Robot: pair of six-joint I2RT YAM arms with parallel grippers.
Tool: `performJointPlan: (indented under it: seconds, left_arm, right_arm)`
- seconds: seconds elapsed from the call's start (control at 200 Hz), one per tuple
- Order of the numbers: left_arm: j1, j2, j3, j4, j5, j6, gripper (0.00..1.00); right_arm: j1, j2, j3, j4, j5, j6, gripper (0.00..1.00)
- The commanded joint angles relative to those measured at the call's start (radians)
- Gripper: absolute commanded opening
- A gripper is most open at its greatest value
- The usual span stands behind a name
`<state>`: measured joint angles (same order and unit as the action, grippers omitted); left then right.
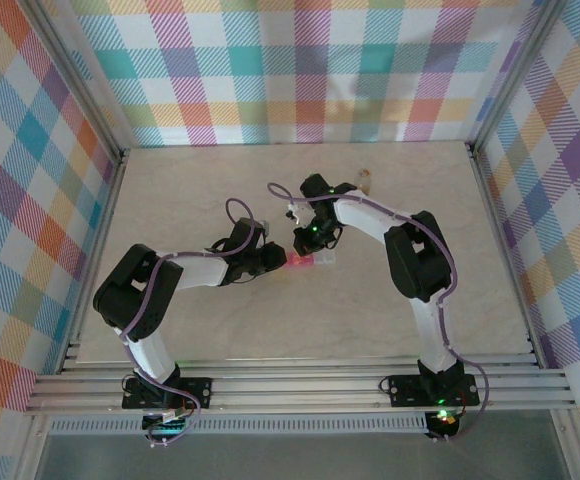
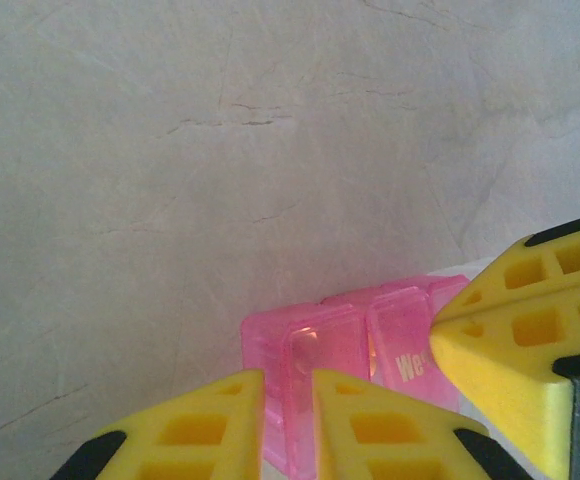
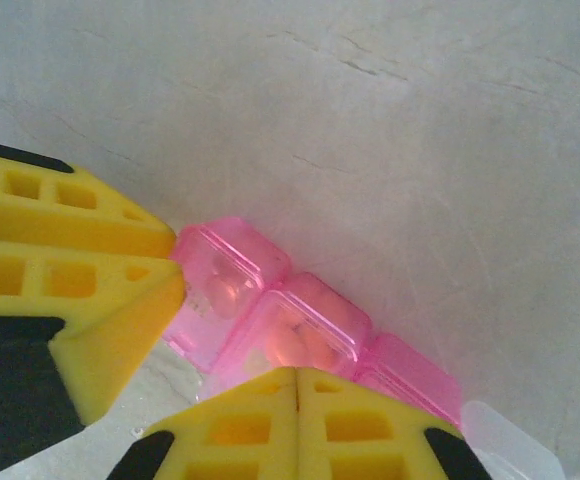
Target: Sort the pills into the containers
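Pale marbled tabletop, checked walls, left tool clamped on end of pink pill box, right tool closed, tips over its compartments.

This is looking like a robot lab booth: checked cloth walls are enclosing a pale surface, metal rails framing it.

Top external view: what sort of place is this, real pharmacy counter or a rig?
Most likely a staged robot test cell, not a real counter: plaid-patterned walls box in a marble-look tabletop, an aluminium rail frame runs along its near edge, and a pink pill box lies mid-table.
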<state>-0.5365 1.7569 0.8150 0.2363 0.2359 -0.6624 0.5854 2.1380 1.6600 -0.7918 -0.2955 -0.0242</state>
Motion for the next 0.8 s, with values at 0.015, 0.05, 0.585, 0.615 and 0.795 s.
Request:
performJointPlan:
  seconds: [0.015,0.05,0.585,0.615,0.795]
  left_arm:
    - [-0.005,0.036,-0.017,-0.083,-0.055,-0.002,0.19]
    - [-0.005,0.036,-0.017,-0.082,-0.054,-0.002,0.19]
    - [-0.005,0.045,-0.021,-0.072,-0.058,-0.003,0.18]
    - [-0.005,0.05,-0.02,-0.07,-0.057,-0.003,0.18]
    - [-0.005,0.061,-0.016,-0.067,-0.054,0.002,0.18]
  right_arm:
    - [0.018,-0.037,0.044,-0.052,0.017,0.029,0.0]
    - [0.023,-0.038,0.048,-0.058,0.015,0.029,0.0]
    - [0.047,0.042,-0.043,-0.022,0.088,0.103,0.0]
    - [0.047,0.051,-0.052,-0.017,0.096,0.11,0.0]
    - [0.046,0.027,-0.118,0.052,0.069,0.145,0.0]
